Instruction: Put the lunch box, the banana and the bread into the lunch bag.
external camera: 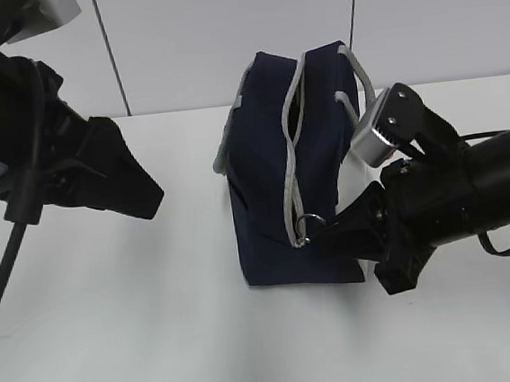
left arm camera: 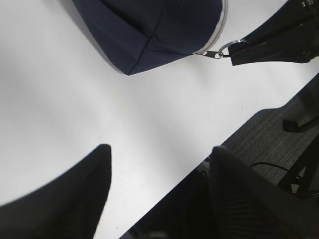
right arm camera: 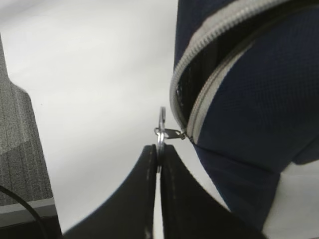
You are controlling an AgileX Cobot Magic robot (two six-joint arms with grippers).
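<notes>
right claw (right arm camera: 158,154) pinched on the ring pull (right arm camera: 161,124) at the lunch bag (external camera: 281,179)'s near end | left claw (left arm camera: 159,189) apart, left of your bag | desk (external camera: 115,331) edge near it, bare desk between

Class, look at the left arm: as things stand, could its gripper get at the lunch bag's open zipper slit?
Probably yes. The left gripper hangs open over bare table beside the bag, nothing between them. The right gripper pinches only the ring pull at the near end.
</notes>
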